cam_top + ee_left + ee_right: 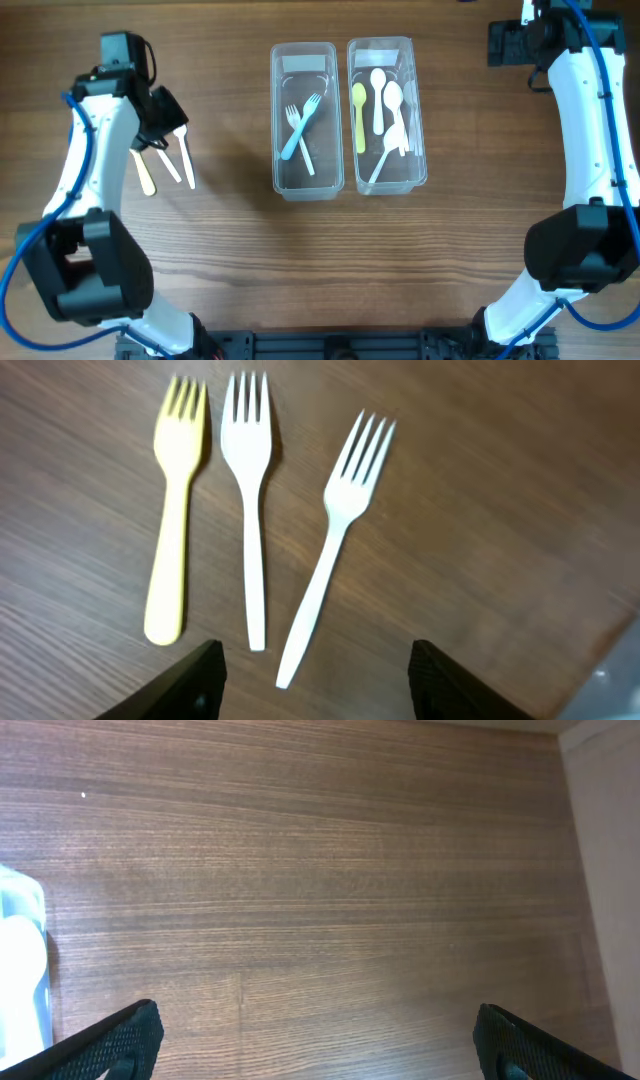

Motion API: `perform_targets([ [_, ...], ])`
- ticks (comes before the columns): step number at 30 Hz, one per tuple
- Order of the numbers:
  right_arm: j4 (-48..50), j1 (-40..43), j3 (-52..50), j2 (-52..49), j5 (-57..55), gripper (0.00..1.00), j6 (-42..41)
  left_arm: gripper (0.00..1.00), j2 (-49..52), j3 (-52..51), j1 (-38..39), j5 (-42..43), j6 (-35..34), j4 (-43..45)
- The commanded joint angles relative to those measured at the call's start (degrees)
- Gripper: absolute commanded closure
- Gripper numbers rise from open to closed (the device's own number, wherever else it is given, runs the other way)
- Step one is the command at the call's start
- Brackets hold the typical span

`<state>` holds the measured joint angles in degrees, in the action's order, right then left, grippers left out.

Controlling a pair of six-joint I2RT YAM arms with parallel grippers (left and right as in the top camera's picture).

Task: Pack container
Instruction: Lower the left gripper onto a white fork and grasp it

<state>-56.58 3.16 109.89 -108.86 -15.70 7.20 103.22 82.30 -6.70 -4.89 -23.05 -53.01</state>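
Note:
Three forks lie side by side on the table at the left: a yellow fork (175, 510) and two white forks (250, 500) (335, 530). In the overhead view they lie at the left (146, 172) (187, 162). My left gripper (315, 660) is open and empty, well above the forks. Two clear containers stand mid-table. The left container (276, 120) holds a blue fork (297, 130) and a white fork. The right container (421, 120) holds a yellow spoon (360, 115) and white spoons (385, 100). My right gripper (315, 1030) is open and empty at the far right (510, 42).
The right wrist view shows bare wooden table, with a corner of a clear container (20, 970) at its left edge and the pale table edge (605, 870) at the right. The arm bases stand at the front edge.

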Motion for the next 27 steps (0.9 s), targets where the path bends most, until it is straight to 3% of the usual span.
perform_targets([
  [1, 0.2, -0.1, 0.7, -0.3, -1.0, 0.0, 0.3, 0.41, 1.8, -3.3, 0.2, 0.8, -0.6, 2.6],
  [9, 0.2, -0.1, 0.7, -0.3, -1.0, 0.0, 0.3, 0.48, 3.3, -8.8, 0.2, 2.3, -0.5, 10.1],
  [20, 0.2, -0.1, 0.7, -0.3, -1.0, 0.0, 0.3, 0.43, 10.9, -10.4, 0.2, 4.4, 0.5, 15.8],
  [27, 0.2, -0.1, 0.7, -0.3, -1.0, 0.0, 0.3, 0.38, 12.3, -10.4, 0.2, 5.0, 10.7, 17.2],
])
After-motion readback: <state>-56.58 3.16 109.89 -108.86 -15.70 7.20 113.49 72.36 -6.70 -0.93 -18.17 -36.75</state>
